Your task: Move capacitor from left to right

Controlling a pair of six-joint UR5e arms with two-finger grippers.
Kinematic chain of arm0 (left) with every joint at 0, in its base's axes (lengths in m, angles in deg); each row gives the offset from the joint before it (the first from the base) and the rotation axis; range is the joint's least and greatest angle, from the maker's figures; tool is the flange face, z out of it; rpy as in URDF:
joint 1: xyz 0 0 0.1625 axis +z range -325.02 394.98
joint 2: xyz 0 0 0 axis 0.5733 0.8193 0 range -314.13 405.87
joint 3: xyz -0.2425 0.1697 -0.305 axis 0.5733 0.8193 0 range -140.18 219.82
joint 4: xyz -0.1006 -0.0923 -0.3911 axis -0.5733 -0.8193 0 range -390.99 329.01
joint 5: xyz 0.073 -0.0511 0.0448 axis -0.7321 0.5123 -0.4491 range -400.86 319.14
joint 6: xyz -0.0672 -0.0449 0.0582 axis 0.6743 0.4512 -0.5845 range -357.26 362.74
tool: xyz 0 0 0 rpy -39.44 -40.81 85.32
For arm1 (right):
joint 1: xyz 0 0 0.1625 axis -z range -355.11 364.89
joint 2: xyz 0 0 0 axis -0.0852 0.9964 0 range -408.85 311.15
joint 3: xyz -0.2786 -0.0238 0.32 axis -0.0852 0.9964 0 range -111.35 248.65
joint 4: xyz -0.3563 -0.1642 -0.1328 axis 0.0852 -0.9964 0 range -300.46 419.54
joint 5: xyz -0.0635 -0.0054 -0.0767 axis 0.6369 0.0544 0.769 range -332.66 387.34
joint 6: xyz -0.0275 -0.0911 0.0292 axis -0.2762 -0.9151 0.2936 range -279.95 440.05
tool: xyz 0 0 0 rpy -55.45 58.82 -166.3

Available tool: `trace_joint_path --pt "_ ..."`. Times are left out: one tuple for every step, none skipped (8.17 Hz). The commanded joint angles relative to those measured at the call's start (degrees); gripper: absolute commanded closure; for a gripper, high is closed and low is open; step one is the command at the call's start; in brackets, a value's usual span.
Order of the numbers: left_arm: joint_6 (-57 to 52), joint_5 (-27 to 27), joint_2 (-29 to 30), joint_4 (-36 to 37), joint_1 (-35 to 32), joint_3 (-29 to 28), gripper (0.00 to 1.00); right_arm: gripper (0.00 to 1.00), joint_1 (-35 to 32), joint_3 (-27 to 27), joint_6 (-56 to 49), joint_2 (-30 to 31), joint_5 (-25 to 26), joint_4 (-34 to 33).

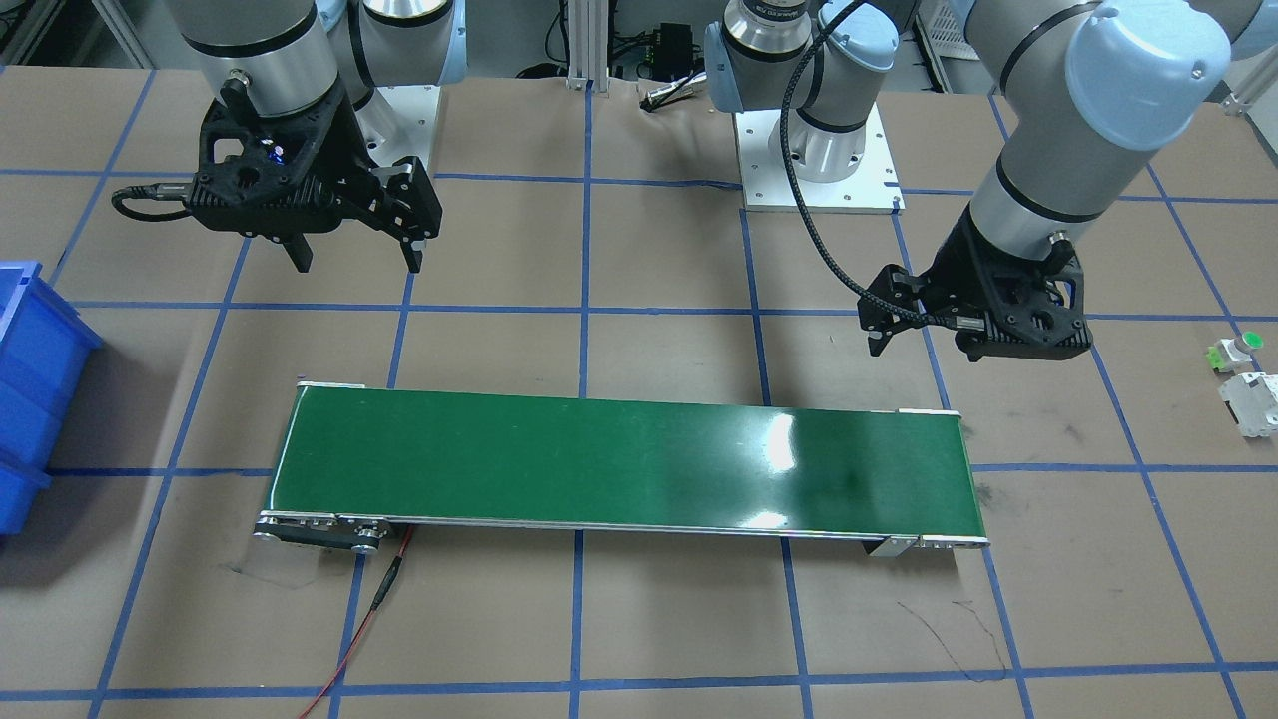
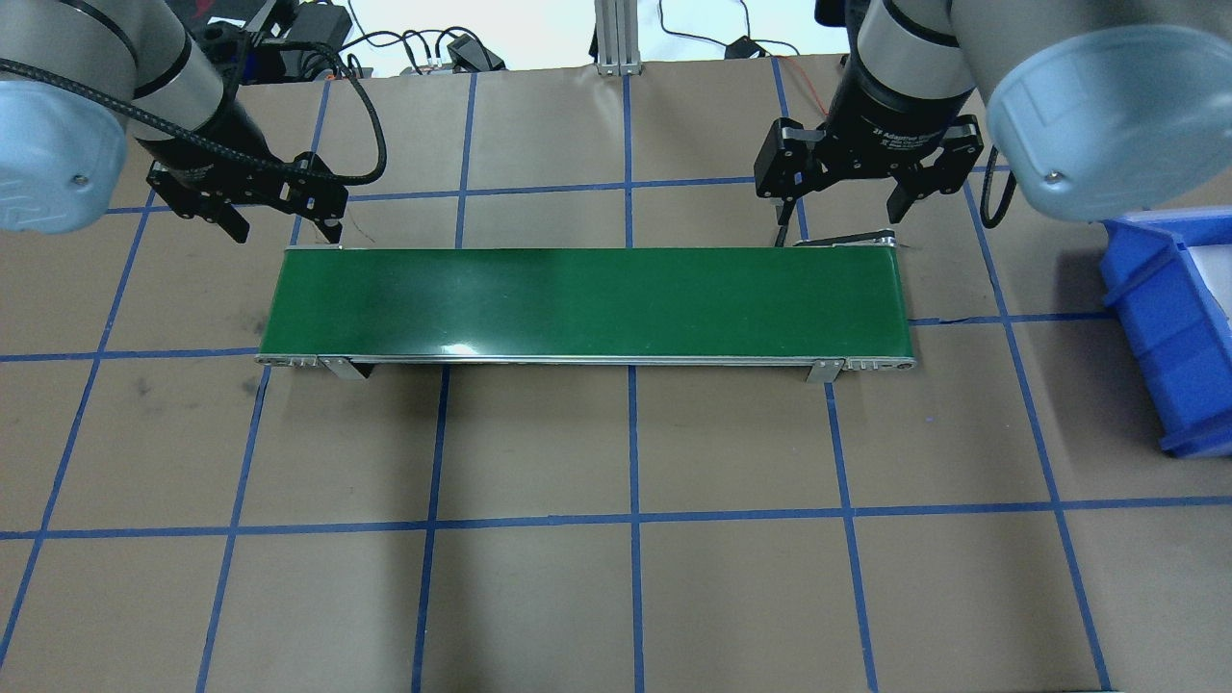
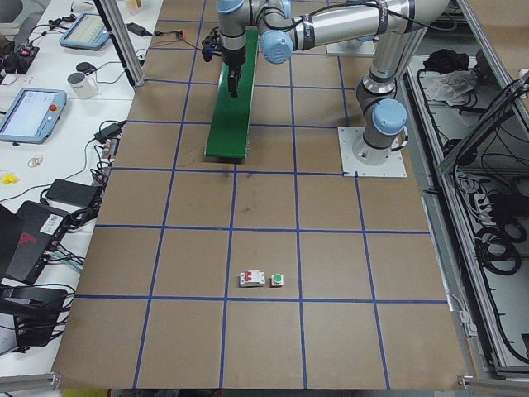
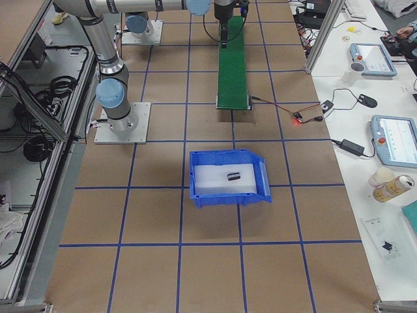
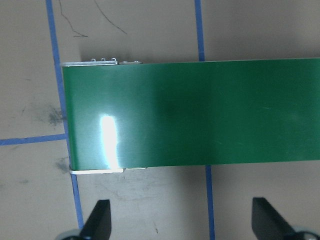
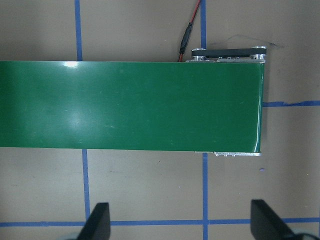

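Observation:
The capacitor (image 4: pixel 233 175), a small dark oblong block, lies on the white floor of the blue bin (image 4: pixel 262 189) in the exterior right view; no other view shows it. My left gripper (image 2: pixel 284 229) is open and empty above the table just beyond the left end of the green belt (image 2: pixel 587 303). Its fingers frame bare table in the left wrist view (image 5: pixel 181 220). My right gripper (image 2: pixel 840 212) is open and empty just beyond the belt's right end. It also shows in the front-facing view (image 1: pixel 356 262) and the right wrist view (image 6: pixel 181 222).
The blue bin (image 2: pixel 1155 318) stands on the table to the right of the belt. A white switch-like block (image 1: pixel 1253 402) and a green-and-white button piece (image 1: pixel 1233 350) lie far out on the left side. A red wire (image 1: pixel 369 609) runs from the belt's right end.

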Motion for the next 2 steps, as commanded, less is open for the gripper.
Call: trace_joint_path --pt "0.3 -3.0 -1.5 0.0 -0.2 0.3 0.0 0.0 0.0 -0.3 -0.4 0.0 -0.1 -0.2" --pt "0.3 -2.8 -1.4 0.1 -0.2 0.3 0.0 0.0 0.0 -0.3 -0.7 0.0 0.0 -0.2"
